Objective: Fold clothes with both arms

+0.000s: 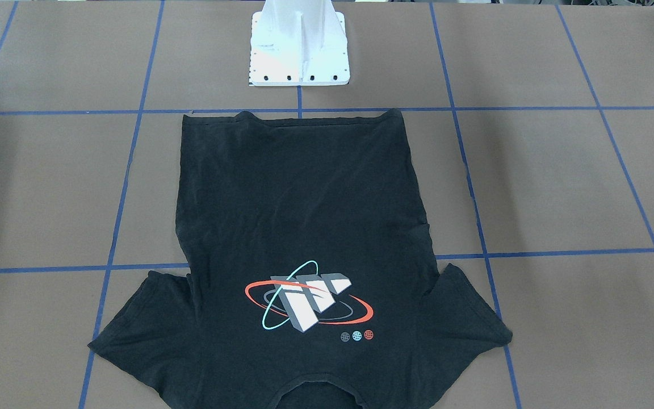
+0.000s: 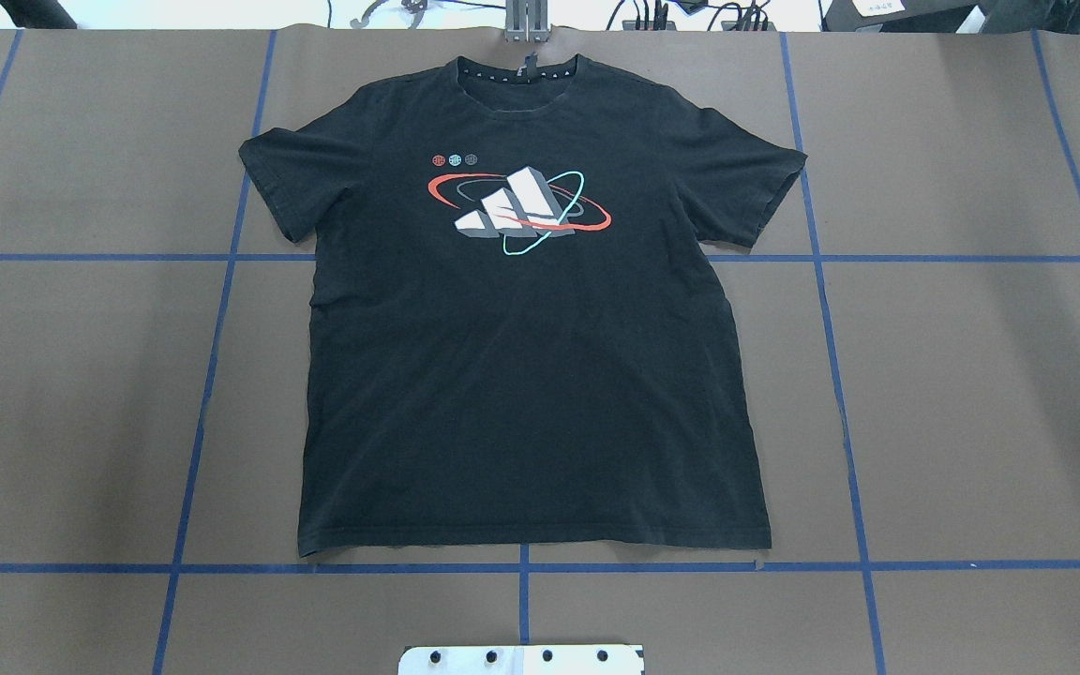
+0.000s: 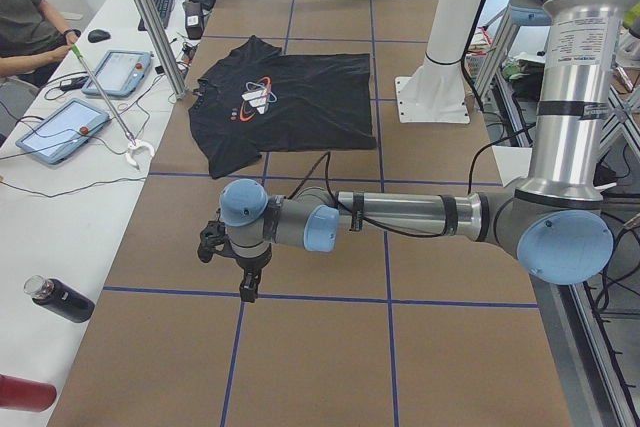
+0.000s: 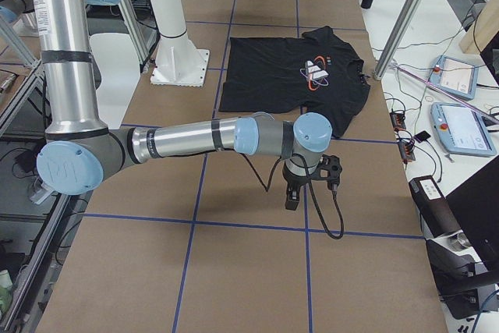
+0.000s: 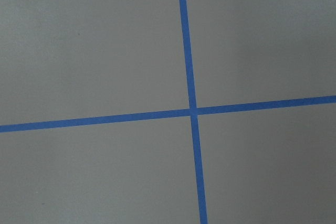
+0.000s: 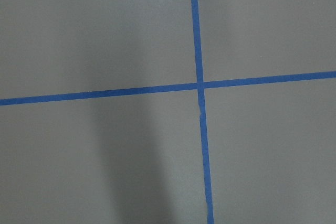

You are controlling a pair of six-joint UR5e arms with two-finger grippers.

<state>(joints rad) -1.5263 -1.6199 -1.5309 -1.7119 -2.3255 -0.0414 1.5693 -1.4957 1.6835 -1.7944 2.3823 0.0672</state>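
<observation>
The black T-shirt point(image 2: 521, 375) lies flat and spread out, logo side up, at the table's middle. Its collar is on the far side from the robot and its hem is near the white base. It also shows in the front-facing view point(image 1: 304, 216) and in both side views point(image 3: 290, 97) point(image 4: 288, 76). My left gripper point(image 3: 245, 287) hangs over bare table well away from the shirt. My right gripper point(image 4: 292, 196) does the same at the other end. Both show only in the side views, so I cannot tell whether they are open or shut. The wrist views show only brown table and blue tape.
The white pedestal base point(image 1: 298, 51) stands just behind the shirt's hem. Blue tape lines point(image 2: 212, 309) grid the brown table. An operators' bench with tablets point(image 3: 60, 132), bottles point(image 3: 60, 299) and a metal post point(image 3: 150, 17) runs along the far edge. A person point(image 3: 20, 17) sits there.
</observation>
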